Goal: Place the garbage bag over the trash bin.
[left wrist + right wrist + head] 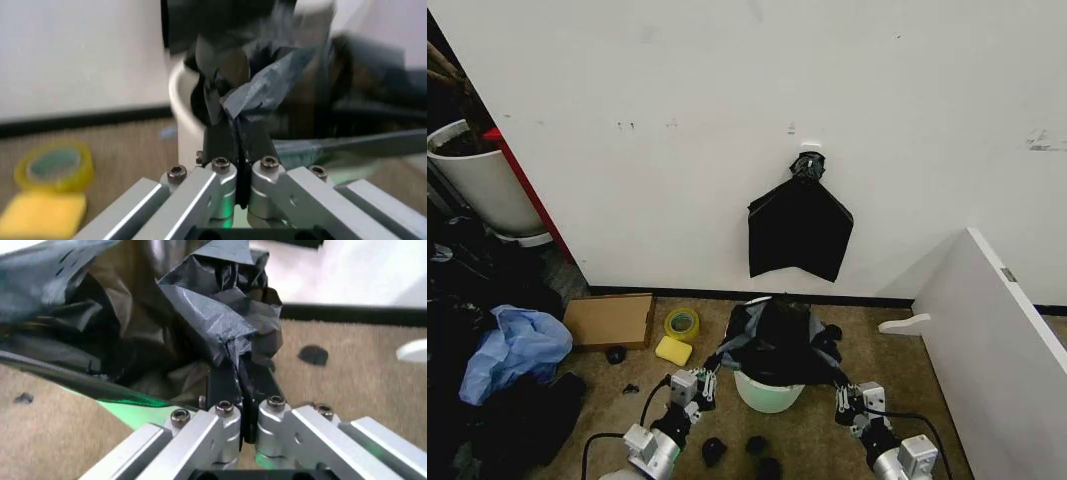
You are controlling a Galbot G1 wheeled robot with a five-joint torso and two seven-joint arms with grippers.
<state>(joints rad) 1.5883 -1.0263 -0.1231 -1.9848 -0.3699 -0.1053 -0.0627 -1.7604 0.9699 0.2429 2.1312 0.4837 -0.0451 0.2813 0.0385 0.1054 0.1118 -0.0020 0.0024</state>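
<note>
You have the garbage bag [772, 335] draped over the top of the trash bin [768, 391], which stands on the floor [807, 440] just in front of you, near the wall [727, 120]. The left gripper [708, 377] is clamped tight on a fold of the bag's edge at the bin's left side, and the right gripper [840, 392] is closed on a bunched corner at its right, so the bag's mouth is stretched across between the two. The bin sits between and slightly beyond both grippers, about equally near to each. Its lower wall is bare below the plastic, so the relation that matters is vertical: judging by this, the held edges need to go down past the rim on both sides.
</note>
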